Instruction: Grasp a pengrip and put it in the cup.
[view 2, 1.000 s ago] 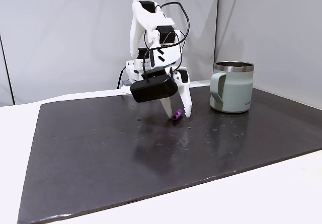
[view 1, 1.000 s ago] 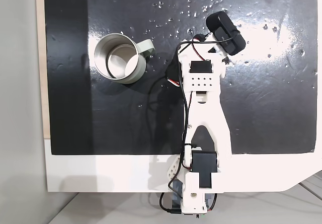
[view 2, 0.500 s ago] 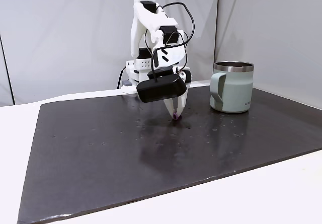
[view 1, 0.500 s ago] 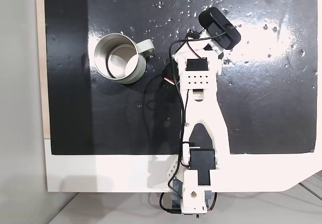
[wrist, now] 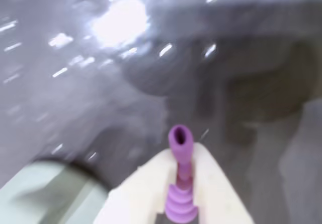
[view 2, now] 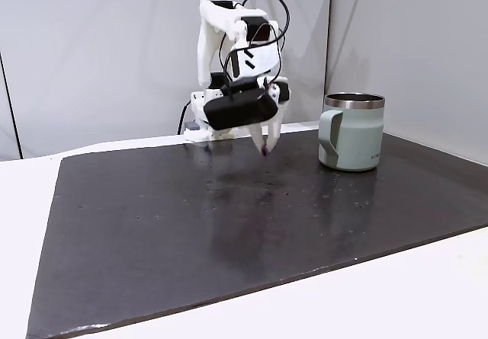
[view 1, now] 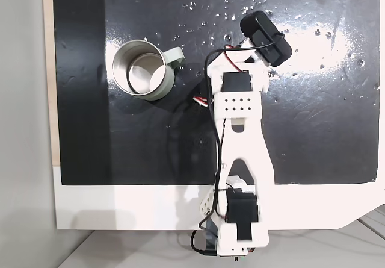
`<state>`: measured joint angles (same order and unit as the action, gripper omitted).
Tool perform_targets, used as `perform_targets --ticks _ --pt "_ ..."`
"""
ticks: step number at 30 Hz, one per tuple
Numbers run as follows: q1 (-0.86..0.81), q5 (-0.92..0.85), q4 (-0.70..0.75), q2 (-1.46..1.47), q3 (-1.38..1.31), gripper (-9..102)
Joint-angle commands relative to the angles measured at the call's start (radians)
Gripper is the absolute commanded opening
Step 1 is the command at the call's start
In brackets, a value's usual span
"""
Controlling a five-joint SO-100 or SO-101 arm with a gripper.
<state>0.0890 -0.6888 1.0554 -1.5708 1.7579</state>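
Top-down fixed view, left to right: the cup (view 1: pixel 142 69) stands upright on the black mat (view 1: pixel 84 129), handle toward the arm (view 1: pixel 242 135). The arm reaches up the frame from its base at the desk (view 1: pixel 120 205) edge; black camera (view 1: pixel 266 38) sits at its far end, to the right of the cup & apart from it.

Side fixed view: arm (view 2: pixel 229 42) is folded high w/ the upper link upright, wrist bent down, cables looping over the top. The claw (view 2: pixel 264 150) points down, tips clear of the mat (view 2: pixel 229 225), hanging in air. Cup (view 2: pixel 351 132) is to the right, well apart.

Wrist view (blurry): claw (wrist: pixel 182 156) closed narrow on the pengrip (wrist: pixel 180 181); both pale fingers (wrist: pixel 151 183) press its sides. Its open end sticks out past the tips, ribbed end back between them. Pale green cup wall (wrist: pixel 45 194) at lower left.
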Motion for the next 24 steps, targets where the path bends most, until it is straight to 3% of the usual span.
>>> perform_targets --ticks 1,18,24 --pt "0.032 0.049 0.097 -0.1 -0.13 0" --pt "0.376 0.439 0.532 0.011 -0.778 0" --pt "0.434 0.518 0.588 0.12 -0.934 0"
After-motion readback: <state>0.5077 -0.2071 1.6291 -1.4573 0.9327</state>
